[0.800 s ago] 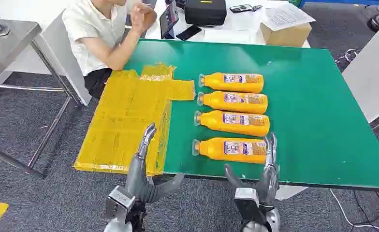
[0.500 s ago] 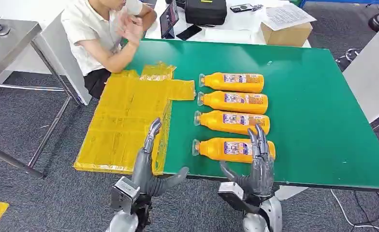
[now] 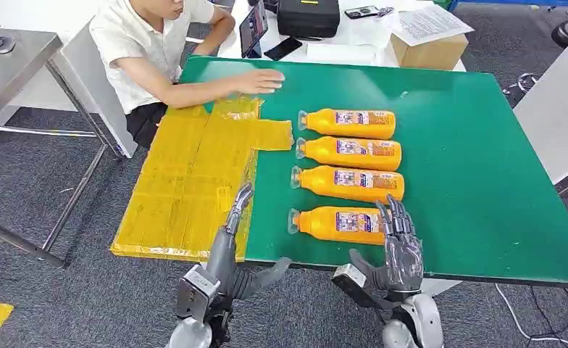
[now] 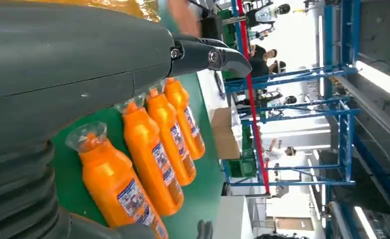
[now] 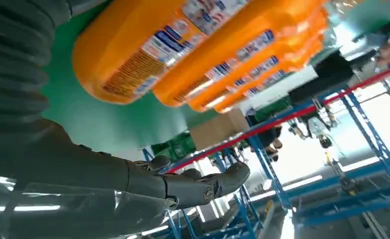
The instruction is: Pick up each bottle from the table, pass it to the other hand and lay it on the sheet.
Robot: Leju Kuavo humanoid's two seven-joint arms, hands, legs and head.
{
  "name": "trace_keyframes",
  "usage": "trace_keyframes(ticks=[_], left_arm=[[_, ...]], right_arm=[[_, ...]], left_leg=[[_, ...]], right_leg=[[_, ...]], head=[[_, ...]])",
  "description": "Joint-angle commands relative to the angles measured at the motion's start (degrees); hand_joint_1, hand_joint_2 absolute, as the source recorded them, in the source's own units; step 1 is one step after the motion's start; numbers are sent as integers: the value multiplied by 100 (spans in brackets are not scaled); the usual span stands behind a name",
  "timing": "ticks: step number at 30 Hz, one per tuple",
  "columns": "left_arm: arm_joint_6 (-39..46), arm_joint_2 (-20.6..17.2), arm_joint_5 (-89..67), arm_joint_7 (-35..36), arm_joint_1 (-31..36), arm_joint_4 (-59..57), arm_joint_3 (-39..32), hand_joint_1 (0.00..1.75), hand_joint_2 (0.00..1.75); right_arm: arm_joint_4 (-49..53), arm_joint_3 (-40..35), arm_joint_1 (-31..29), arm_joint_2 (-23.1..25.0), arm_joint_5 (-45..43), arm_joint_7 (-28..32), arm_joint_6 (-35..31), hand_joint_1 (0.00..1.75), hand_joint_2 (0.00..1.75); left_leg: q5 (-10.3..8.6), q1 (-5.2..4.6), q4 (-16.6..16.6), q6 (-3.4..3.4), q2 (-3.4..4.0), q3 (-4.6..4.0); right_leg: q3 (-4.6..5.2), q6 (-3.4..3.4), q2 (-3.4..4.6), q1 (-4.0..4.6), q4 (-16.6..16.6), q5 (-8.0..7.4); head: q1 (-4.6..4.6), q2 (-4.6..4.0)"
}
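The right hand (image 3: pixel 399 243) had moved over the base of the nearest orange bottle (image 3: pixel 343 224) on the green counter (image 3: pixel 469 167), fingers open, not yet gripping. The left hand (image 3: pixel 230 250) waited open beside the yellow sheet (image 3: pixel 183 181).

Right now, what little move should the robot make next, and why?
Probably curl the right hand around the nearest bottle. That hand hovers open over the bottle's base end, holding nothing, and all four bottles lie on the green table, none on the yellow sheet.

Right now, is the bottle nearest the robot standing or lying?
Lying. The nearest bottle rests on its side on the table, cap toward the sheet.
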State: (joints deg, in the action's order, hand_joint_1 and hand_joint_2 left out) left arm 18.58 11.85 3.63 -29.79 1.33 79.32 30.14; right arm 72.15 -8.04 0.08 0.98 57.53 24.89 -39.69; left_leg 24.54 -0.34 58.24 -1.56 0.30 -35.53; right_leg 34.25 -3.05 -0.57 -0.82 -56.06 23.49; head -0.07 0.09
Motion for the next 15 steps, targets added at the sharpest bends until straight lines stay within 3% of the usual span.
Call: trace_keyframes(ticks=[1,15], left_arm=[[-31,-143,-34,133,8,-24,86,0,175],[-119,-184,-182,304,130,-53,165,0,175]], right_arm=[[-1054,-401,-296,-568,34,-644,-31,0,175],[-1428,376,-858,-337,1566,-837,-31,0,175]], left_leg=[[6,7,-8,9,-2,25],[2,3,-6,7,4,16]], right_leg=[[-26,10,3,6,10,5],[-13,8,10,2,4,0]], head=[[2,0],[2,0]])
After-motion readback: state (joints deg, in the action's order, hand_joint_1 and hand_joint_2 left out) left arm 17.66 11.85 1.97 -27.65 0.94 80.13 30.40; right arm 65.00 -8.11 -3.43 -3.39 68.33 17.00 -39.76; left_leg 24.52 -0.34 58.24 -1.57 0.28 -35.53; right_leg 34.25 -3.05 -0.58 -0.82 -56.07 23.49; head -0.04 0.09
